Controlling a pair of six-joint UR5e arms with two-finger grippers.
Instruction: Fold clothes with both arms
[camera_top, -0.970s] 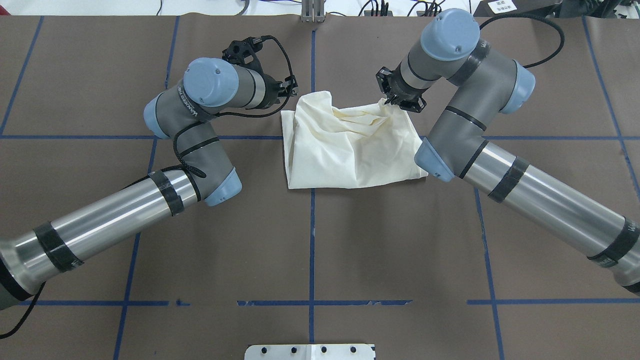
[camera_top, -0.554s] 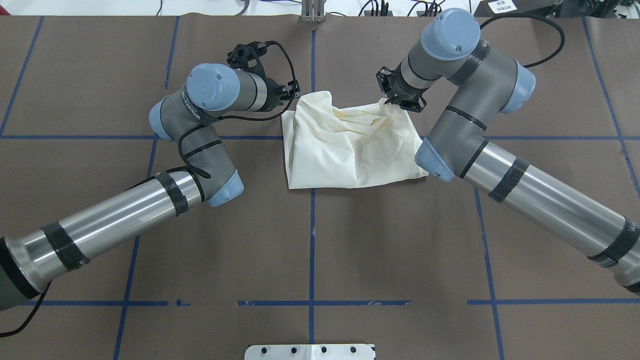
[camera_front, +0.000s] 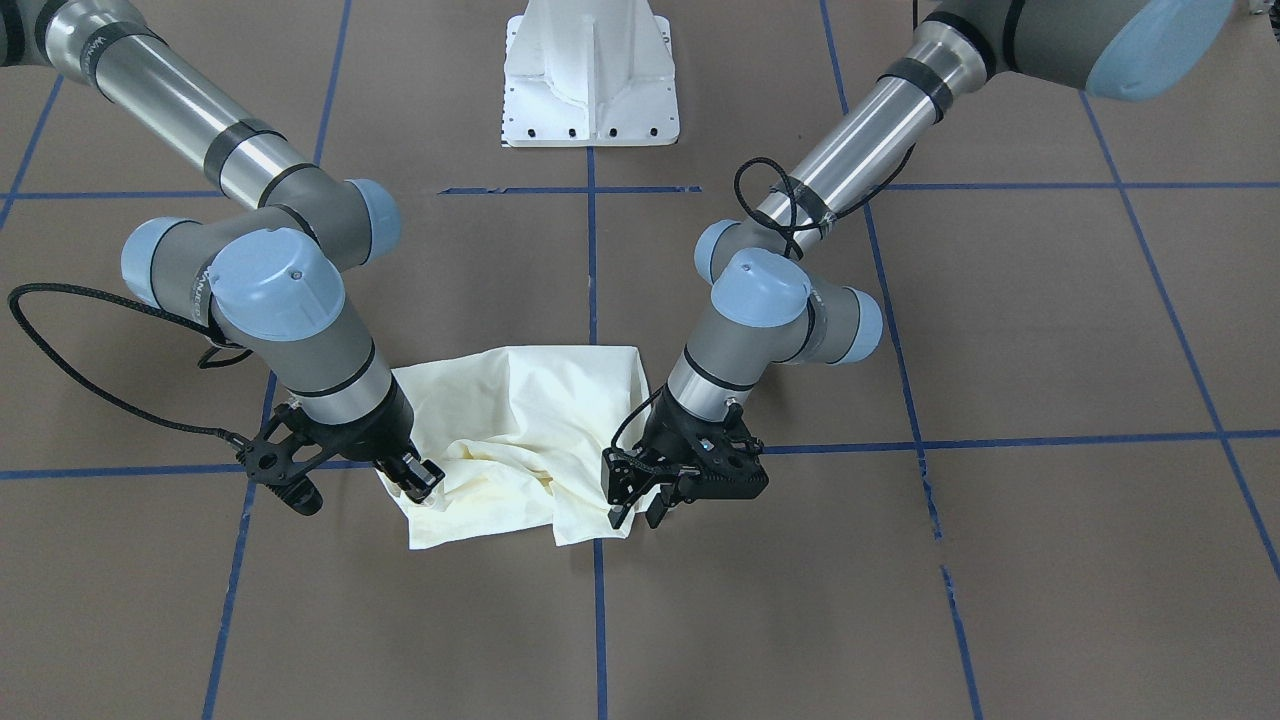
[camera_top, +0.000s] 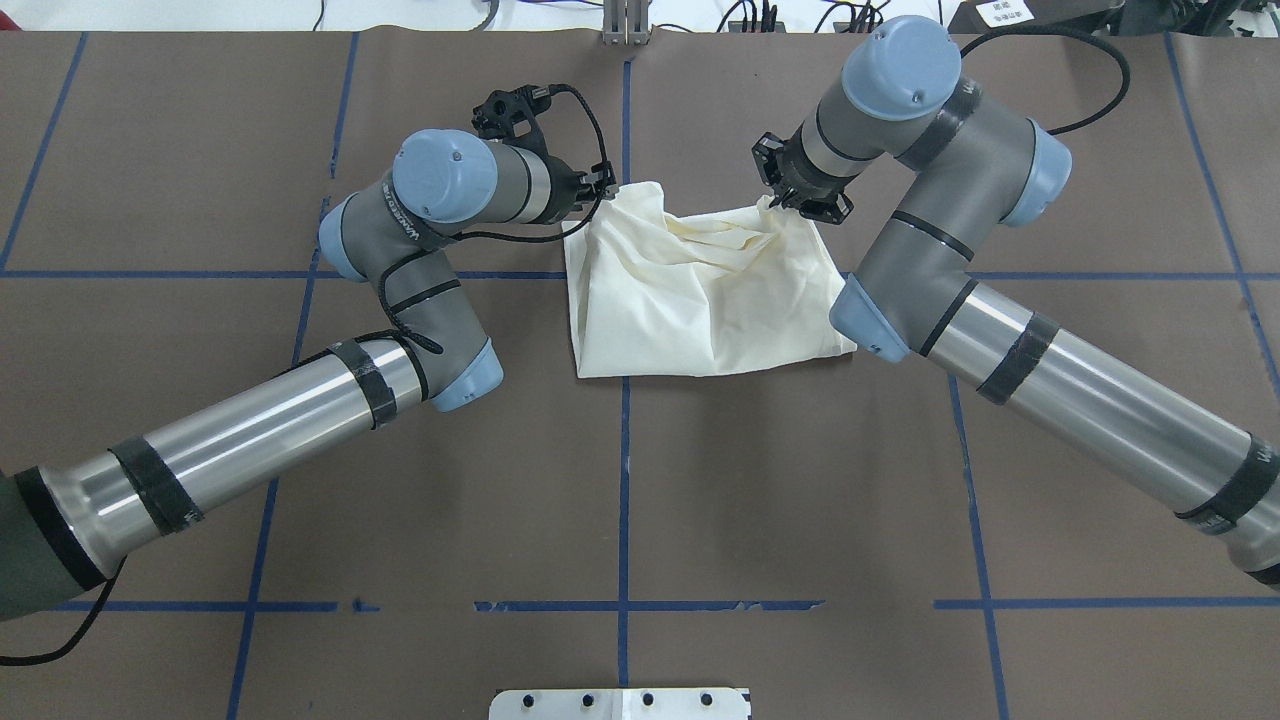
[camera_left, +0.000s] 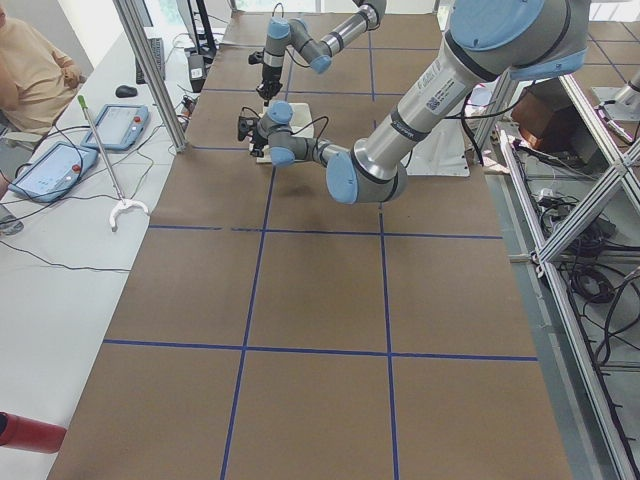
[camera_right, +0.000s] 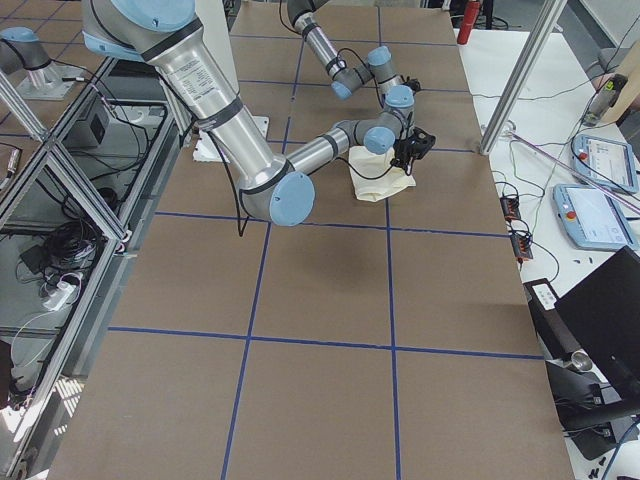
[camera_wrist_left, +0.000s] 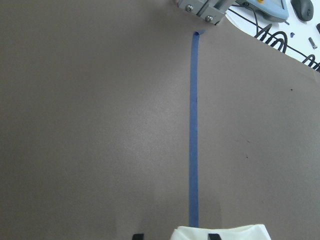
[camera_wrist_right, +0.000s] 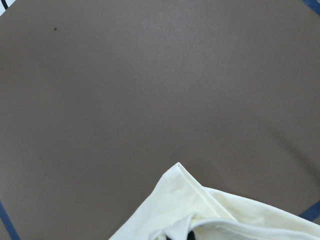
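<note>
T-shirt (camera_top: 700, 310) sits bunched up mid-table (camera_top: 800, 500), far half, no print showing. R gripper (camera_front: 418, 482) is at the far-right corner, jaws clamped on fabric, and that corner is lifted a bit. L gripper (camera_front: 633, 512) is at the far-left corner, jaws apart. Wrist cam shows the shirt edge betw. the tips, not pinched. Near hem lies flat.

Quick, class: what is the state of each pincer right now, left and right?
Left pincer: open, fingers apart at the edge of the T-shirt, holding nothing.
Right pincer: closed on a corner of the T-shirt.
</note>
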